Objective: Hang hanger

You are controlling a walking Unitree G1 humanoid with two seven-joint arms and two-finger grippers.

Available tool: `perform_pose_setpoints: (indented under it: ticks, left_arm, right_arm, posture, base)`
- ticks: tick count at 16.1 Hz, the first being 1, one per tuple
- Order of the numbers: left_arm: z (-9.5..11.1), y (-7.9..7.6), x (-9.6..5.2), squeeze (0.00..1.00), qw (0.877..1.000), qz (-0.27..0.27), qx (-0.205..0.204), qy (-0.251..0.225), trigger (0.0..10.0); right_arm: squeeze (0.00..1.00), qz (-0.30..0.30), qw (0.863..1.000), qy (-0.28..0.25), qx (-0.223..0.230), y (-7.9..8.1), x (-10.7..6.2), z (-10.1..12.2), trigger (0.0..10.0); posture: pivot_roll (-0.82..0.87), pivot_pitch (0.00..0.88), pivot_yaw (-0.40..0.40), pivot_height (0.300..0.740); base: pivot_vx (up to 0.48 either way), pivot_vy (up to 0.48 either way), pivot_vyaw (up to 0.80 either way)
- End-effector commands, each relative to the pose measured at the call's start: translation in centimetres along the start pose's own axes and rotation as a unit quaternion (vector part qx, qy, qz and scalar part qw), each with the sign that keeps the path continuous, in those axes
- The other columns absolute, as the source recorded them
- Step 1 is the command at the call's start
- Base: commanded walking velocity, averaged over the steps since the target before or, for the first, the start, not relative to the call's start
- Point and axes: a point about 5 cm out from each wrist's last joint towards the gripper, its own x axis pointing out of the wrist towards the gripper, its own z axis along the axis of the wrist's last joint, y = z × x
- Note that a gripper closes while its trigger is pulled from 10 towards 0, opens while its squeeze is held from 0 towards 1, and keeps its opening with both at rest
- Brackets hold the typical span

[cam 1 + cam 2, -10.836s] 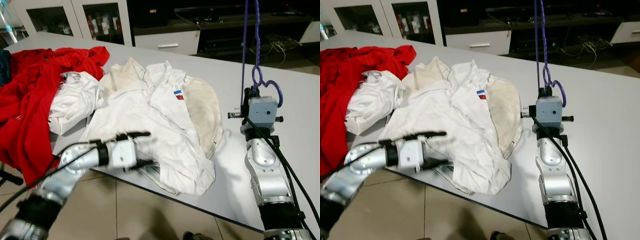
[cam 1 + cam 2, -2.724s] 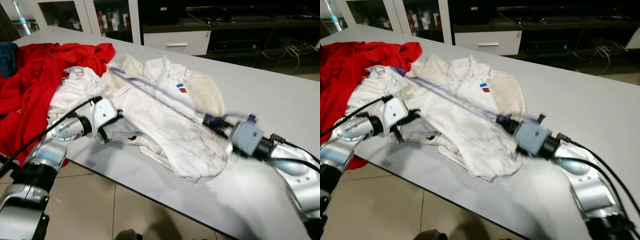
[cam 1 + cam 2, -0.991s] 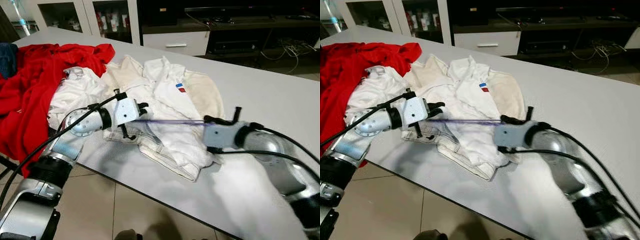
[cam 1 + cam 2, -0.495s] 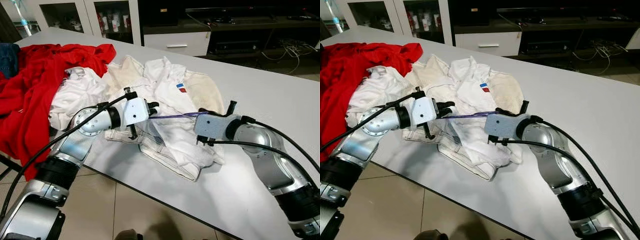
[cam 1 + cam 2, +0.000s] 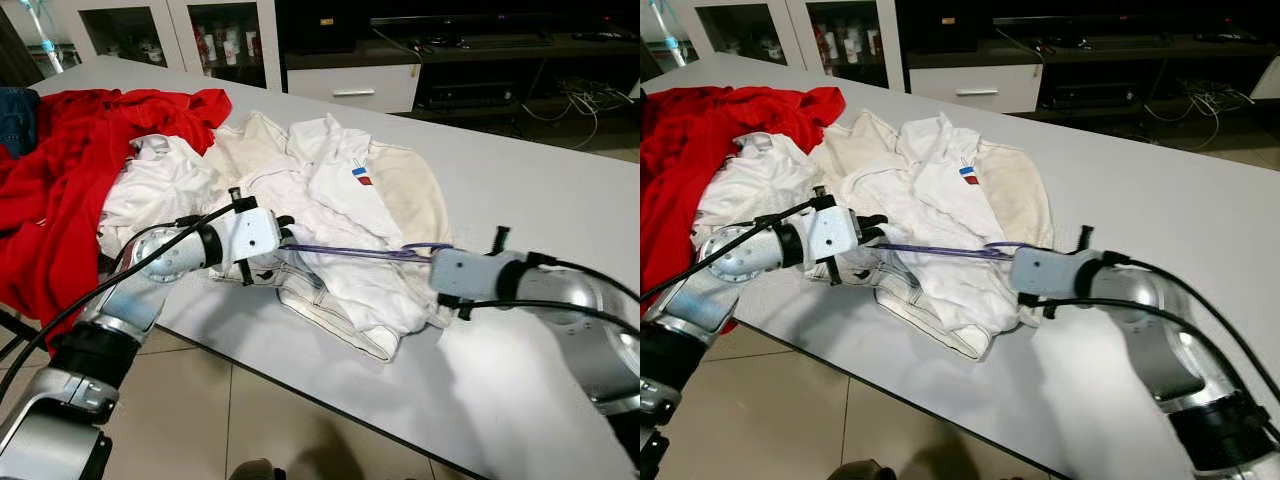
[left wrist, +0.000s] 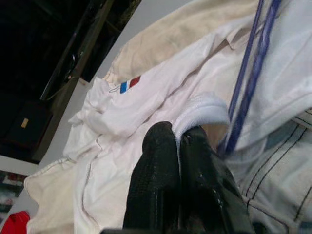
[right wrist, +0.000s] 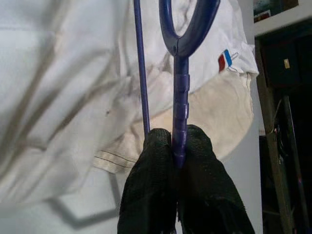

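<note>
A thin purple hanger (image 5: pixel 350 252) lies almost flat across a white shirt (image 5: pixel 340 200) with a red and blue badge, in the middle of the grey table (image 5: pixel 540 200). My right gripper (image 7: pixel 178 146) is shut on one end of the hanger's shoulder arm, at the shirt's right side (image 5: pixel 432 262). The hanger's far arm runs to my left gripper (image 5: pixel 283 228). That gripper (image 6: pixel 178 141) is shut on a white ribbed edge of the shirt (image 6: pixel 200 105), with the purple bar right beside its fingers.
A red garment (image 5: pixel 70 170) and another white garment (image 5: pixel 150 190) are heaped at the table's left. A blue cloth (image 5: pixel 12 110) lies at the far left. The table's front edge (image 5: pixel 300 375) drops to a tiled floor. Cabinets (image 5: pixel 230 40) stand behind.
My right gripper has moved left and lower with the hanger. My left gripper has shifted slightly higher, still holding the shirt's edge.
</note>
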Motion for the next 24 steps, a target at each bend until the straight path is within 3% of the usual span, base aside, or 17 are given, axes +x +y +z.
perform_pose_setpoints:
  ticks: [1,9,16,20,24]
  left_arm:
    - [-0.4,0.3,-0.6,0.00,1.000,0.013,-0.004,0.011,0.0]
    - [-1.1,0.5,-2.0,0.00,0.999,0.032,-0.009,0.026,0.0]
    - [-0.7,0.7,-1.9,0.00,0.999,0.030,-0.001,0.022,0.0]
    - [0.6,0.2,-0.6,0.00,1.000,0.016,0.007,-0.005,0.0]
    - [1.4,0.0,0.2,0.00,1.000,0.007,0.011,-0.022,0.0]
  right_arm:
    - [0.00,-0.002,1.000,-0.004,0.004,-0.4,-0.6,0.0,10.0]
    - [0.00,0.005,1.000,0.018,0.011,-0.4,-1.2,-1.1,10.0]
    - [0.00,-0.008,1.000,0.023,0.003,-0.9,-1.0,-1.2,10.0]
    - [0.00,-0.007,1.000,-0.023,-0.012,-1.0,0.8,1.8,10.0]
    - [0.00,-0.005,0.999,-0.033,-0.017,-0.8,1.6,2.8,10.0]
  posture:
    - [0.15,0.002,0.041,0.740]
    - [0.16,0.000,0.040,0.740]
    - [0.15,0.000,0.045,0.740]
    - [0.16,0.000,0.037,0.740]
    - [0.15,0.000,0.031,0.740]
  base:
    - [0.000,0.000,0.00]
    - [0.000,0.000,0.00]
    - [0.000,0.000,0.00]
    - [0.000,0.000,0.00]
    - [0.000,0.000,0.00]
